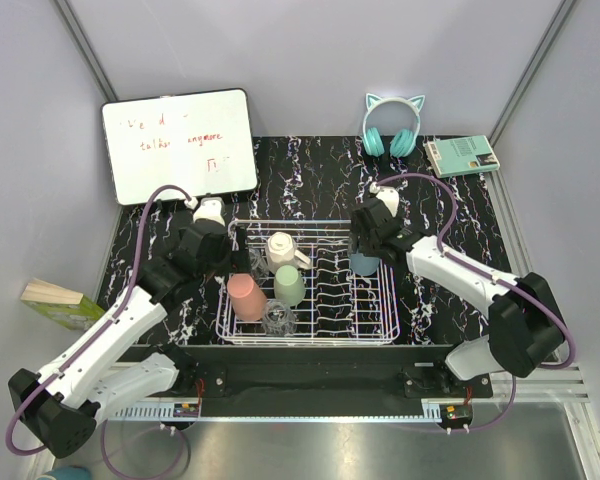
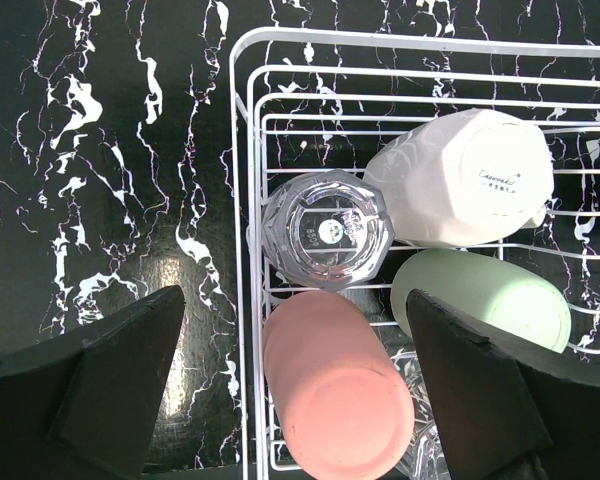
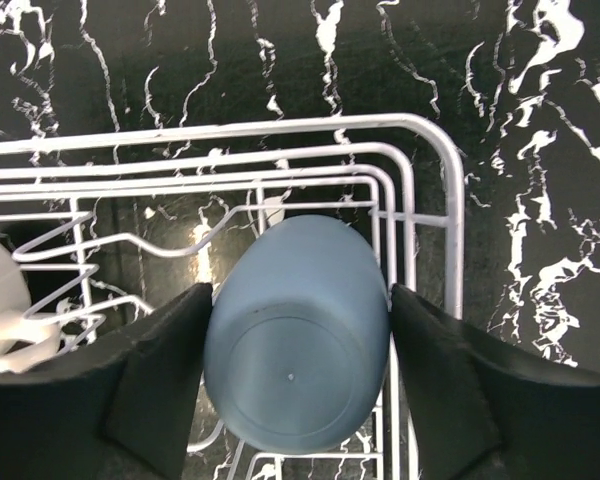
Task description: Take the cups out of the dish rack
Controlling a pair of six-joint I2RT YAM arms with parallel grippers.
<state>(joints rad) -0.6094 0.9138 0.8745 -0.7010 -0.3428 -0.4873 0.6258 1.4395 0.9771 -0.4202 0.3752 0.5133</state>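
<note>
The blue tumbler stands bottom up in the dish rack's far right corner, between the fingers of the right claw; pinching or not, I cannot tell.

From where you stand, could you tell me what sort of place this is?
Probably a robot test booth, not a kitchen: grey walls enclose a marbled table with a dish rack of cups, a whiteboard and headphones.

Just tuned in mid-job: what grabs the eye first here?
The white dish rack in the middle, loaded with cups, draws the eye. The right gripper straddles the blue cup at the rack's far right corner. The left gripper hangs open over the pink cup and clear glass at its left edge.
</note>
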